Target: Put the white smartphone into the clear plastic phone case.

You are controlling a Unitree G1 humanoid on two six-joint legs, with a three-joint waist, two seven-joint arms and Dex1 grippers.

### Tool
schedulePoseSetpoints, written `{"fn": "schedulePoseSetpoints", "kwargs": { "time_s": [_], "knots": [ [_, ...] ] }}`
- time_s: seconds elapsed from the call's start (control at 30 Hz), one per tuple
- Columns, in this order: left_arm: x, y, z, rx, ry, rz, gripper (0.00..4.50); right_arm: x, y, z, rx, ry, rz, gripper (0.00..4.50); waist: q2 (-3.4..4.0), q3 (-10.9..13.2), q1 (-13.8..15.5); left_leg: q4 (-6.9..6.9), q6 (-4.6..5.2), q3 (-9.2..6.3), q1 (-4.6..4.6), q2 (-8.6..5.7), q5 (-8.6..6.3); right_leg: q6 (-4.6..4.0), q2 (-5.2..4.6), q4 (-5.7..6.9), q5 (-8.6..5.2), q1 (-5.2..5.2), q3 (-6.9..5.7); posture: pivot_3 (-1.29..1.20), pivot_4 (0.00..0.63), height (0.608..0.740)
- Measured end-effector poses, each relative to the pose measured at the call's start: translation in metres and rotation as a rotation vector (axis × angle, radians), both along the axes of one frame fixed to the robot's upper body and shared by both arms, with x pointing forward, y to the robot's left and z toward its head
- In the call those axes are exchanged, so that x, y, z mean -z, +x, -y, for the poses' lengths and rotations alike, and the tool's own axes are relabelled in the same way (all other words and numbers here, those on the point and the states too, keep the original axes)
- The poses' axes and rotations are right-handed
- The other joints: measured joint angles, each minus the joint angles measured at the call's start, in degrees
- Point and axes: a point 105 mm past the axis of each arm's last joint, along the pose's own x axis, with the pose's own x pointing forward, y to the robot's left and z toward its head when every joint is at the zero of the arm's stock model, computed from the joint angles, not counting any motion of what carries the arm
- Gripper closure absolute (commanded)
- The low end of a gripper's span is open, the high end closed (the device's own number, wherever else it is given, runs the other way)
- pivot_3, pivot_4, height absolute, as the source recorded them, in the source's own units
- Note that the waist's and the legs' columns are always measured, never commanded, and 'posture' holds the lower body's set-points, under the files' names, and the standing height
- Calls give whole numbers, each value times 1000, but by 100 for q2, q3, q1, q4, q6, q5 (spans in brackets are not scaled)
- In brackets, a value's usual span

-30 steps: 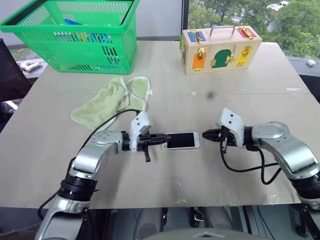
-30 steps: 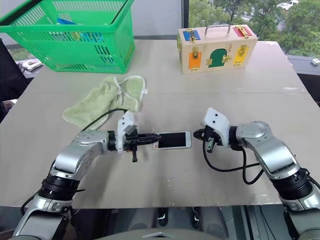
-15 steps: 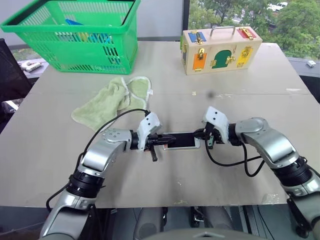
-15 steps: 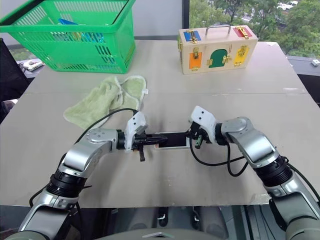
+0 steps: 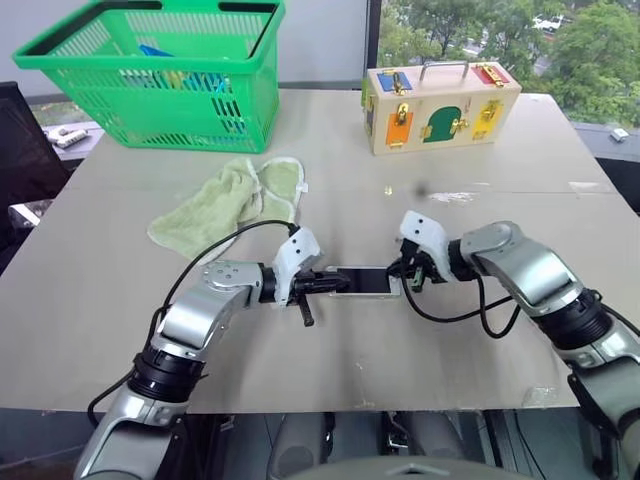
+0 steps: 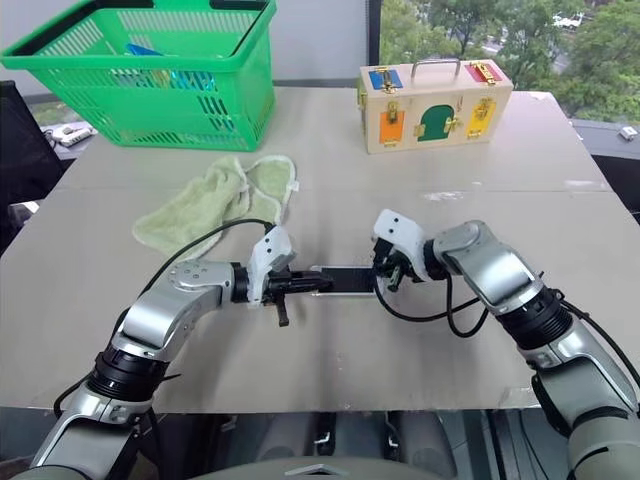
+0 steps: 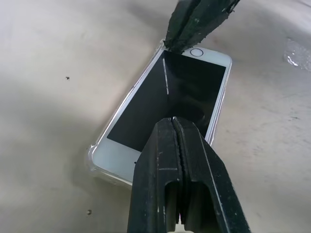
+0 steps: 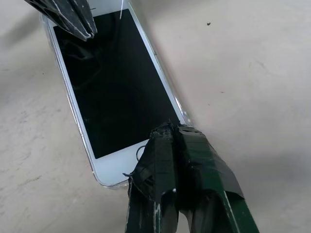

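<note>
Left gripper point(image 5: 328, 285): fingers pressed together, empty, tip over the near end of the white smartphone point(image 7: 167, 104). Phone lies flat mid-table point(image 5: 500, 370) inside the clear plastic phone case point(image 7: 97, 158), a glossy rim at its edges. Right gripper point(image 5: 404, 274): likewise closed, empty, at the opposite end. Bare matte tabletop surrounds.

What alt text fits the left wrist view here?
A white smartphone lies face up on a grey table, seated in a clear plastic phone case. The left tool, shut, rests over its near end; the right tool presses its far end.
</note>
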Motion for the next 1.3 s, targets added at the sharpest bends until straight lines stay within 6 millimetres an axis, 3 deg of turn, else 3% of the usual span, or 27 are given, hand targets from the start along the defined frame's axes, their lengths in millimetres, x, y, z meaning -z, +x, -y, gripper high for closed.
{"fn": "schedulePoseSetpoints", "kwargs": {
  "time_s": [0.17,0.27,0.43,1.13,1.3],
  "knots": [
    [6,-3,10,8,8,-17,4500,2,2,-4,-16,34,4,4378,-20,-50,-2,-5,0,-2,7,2,0,-18,-1,-2,-10,4,0,0,150,740],
    [6,-2,12,6,7,-11,4500,0,-11,-5,-36,141,-67,4378,-5,-41,4,-9,0,1,0,1,0,-1,-1,-3,-1,-1,3,0,150,740],
    [8,1,8,15,7,11,4500,-1,-27,5,-109,98,-87,4378,0,-39,2,-37,0,1,2,-1,0,-1,0,-29,0,-1,2,0,150,740],
    [23,-1,9,6,44,-8,4500,14,-10,0,-254,-207,10,4378,-9,-290,3,-57,-4,-11,24,3,-3,-23,-6,-66,-14,21,-8,0,150,740],
    [26,-4,16,5,52,-24,4500,19,-8,-6,-274,-218,10,4378,-12,-299,-17,-99,-30,-3,119,2,-19,-24,-23,-87,-16,90,-7,0,150,740]
  ]
}}
